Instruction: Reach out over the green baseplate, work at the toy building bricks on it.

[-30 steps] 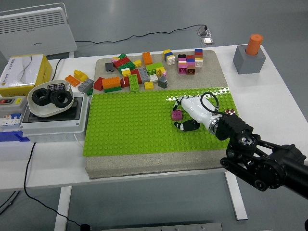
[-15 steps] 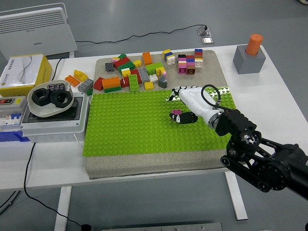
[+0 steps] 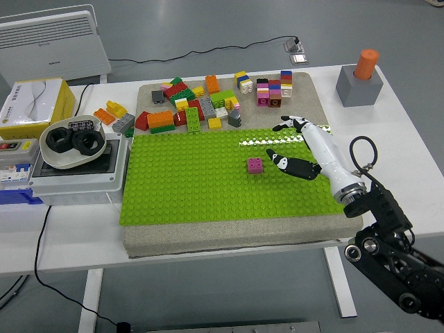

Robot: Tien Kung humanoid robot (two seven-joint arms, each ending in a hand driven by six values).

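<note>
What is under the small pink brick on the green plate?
The pink brick sits directly on the green baseplate, apart from the open right hand. The studs beneath it are covered.

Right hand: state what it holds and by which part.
Nothing is held. The right hand hovers over the green baseplate with fingers spread, apart from the magenta brick, which sits alone on the studs.

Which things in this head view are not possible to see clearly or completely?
- Left hand: outside the frame.
- Right hand: its palm faces away, hidden by the hand's own back.
- Pile of loose bricks: bricks overlap, exact count unclear.
- Magenta brick: whether pressed fully onto the green baseplate is too small to judge.
</note>
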